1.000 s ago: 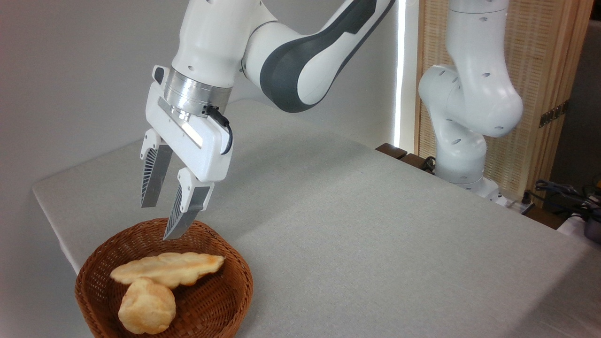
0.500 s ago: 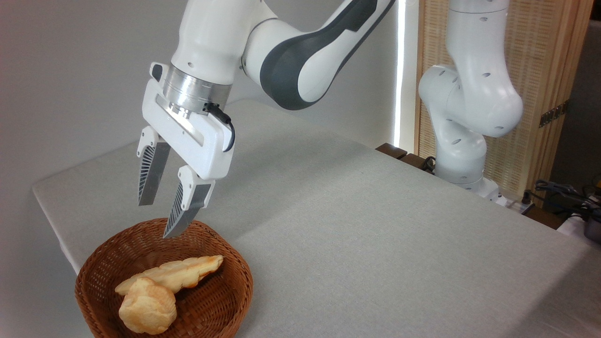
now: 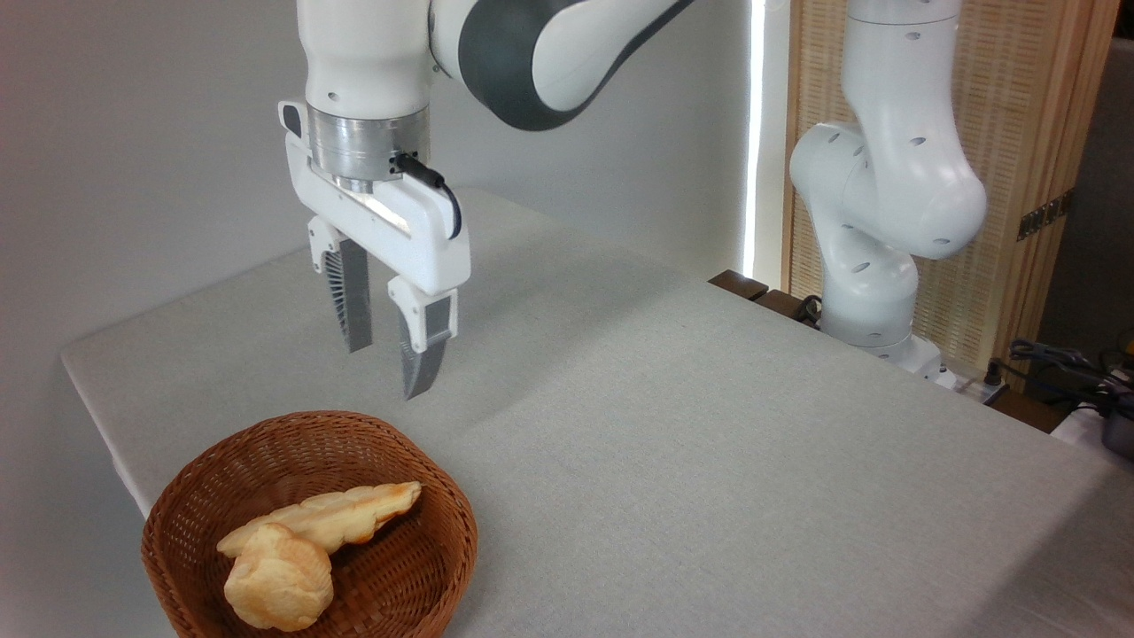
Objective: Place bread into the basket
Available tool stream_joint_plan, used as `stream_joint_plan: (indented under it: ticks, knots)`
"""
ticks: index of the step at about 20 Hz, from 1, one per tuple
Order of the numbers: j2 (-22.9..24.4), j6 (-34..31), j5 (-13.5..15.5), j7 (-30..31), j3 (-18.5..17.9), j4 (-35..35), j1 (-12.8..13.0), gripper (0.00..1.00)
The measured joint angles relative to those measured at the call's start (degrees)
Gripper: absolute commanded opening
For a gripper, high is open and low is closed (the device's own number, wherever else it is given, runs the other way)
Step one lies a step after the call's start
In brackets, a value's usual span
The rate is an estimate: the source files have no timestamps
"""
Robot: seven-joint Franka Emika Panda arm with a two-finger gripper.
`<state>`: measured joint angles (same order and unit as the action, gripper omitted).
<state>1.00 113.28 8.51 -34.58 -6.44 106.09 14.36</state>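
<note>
The bread point(image 3: 332, 518) lies inside the basket point(image 3: 443, 567), long and flat, pale yellow with toasted orange edges, its pointed end toward 2 o'clock. Its lower end touches a rounder bun point(image 3: 276, 587) at 7 o'clock. The basket sits at the near left corner of the counter point(image 3: 709, 461). At 12 o'clock above the basket's far rim hangs the end effector point(image 3: 388, 372), fingers pointing down, parted and empty, clear of the basket.
</note>
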Motion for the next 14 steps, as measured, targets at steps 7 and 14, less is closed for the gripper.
stream_joint_plan:
  ticks: [7,14]
  knots:
    - [-0.3,-3.2,-2.2,1.4,0.0,-1.7,0.0,1.00]
    - [-0.4,-3.2,-2.2,1.5,0.0,-1.7,0.0,1.00]
